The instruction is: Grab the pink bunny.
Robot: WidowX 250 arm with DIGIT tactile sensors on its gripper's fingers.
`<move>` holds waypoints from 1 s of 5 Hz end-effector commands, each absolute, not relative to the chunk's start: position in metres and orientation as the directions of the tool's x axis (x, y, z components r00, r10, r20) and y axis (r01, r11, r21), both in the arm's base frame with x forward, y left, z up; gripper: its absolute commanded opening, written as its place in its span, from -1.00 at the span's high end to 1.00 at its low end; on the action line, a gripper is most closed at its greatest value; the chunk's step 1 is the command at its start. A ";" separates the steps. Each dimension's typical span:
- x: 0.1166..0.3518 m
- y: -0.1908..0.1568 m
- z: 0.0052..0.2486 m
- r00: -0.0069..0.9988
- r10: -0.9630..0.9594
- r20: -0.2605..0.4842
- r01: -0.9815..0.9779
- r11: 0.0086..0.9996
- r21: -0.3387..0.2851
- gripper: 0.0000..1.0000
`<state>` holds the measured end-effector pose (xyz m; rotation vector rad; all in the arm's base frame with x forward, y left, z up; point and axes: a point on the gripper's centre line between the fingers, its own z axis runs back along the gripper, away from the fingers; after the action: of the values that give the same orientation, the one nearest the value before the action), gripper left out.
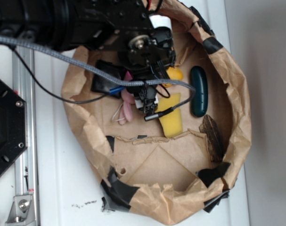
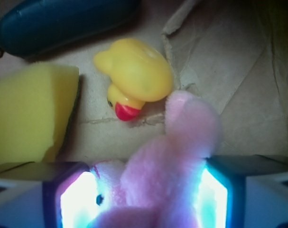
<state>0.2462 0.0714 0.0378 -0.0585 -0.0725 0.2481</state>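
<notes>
The pink bunny (image 2: 177, 156) fills the gap between my gripper's (image 2: 146, 194) two glowing pads (image 2: 77, 199), touching both. Its whitish face with a dark eye presses on the left pad, and one long ear reaches forward past the fingertips. In the exterior view the gripper (image 1: 145, 96) is down inside a low brown paper bag, and the pink bunny (image 1: 127, 104) shows partly at its left side, mostly hidden by the arm. The gripper is shut on the bunny.
A small yellow duck (image 2: 136, 76) lies just ahead of the bunny's ear. A yellow sponge (image 2: 30, 114) sits to the left, a dark teal oblong object (image 1: 199, 91) beyond it. The crumpled paper bag wall (image 1: 237, 117) rings everything; a brown piece (image 1: 212, 136) leans at the right.
</notes>
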 end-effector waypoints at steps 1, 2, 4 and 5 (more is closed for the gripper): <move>0.275 0.045 0.138 0.987 -0.045 0.156 0.062 0.992 -0.108 1.00; 0.285 0.026 0.189 0.969 -0.171 0.179 0.201 0.965 -0.166 1.00; 0.271 0.031 0.188 0.987 -0.101 0.124 0.119 0.982 -0.147 -0.61; 0.254 0.058 0.146 0.984 0.159 0.079 -0.136 0.961 -0.242 -1.00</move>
<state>0.2515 0.0481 0.1308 -0.2529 -0.0492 0.1419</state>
